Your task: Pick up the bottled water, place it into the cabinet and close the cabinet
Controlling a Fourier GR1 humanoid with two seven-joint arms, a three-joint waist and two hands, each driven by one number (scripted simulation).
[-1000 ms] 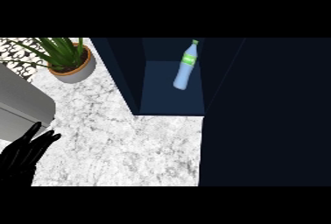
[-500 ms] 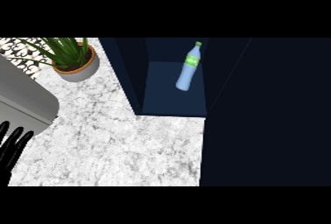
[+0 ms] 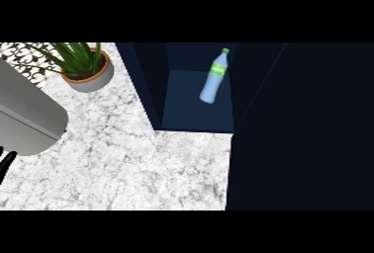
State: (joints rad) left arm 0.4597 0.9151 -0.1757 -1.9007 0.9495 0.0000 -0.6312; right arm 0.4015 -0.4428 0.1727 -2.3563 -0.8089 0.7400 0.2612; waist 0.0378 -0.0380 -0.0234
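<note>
Marble bench point(image 3: 146, 168) across lower left, potted plant point(image 3: 86, 69) at upper left. Clear water bottle point(image 3: 214, 79) with green label, tilted inside open dark-blue cabinet point(image 3: 197, 116), upper centre. Left hand point(image 3: 4, 163) barely showing at left edge; open or closed, cannot tell.

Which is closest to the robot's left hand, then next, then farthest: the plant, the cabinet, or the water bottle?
1. Plant, back left, nearest the left hand at the view's left edge.
2. Cabinet, middle, standing open.
3. Water bottle, inside the cabinet towards its back, farthest.
</note>
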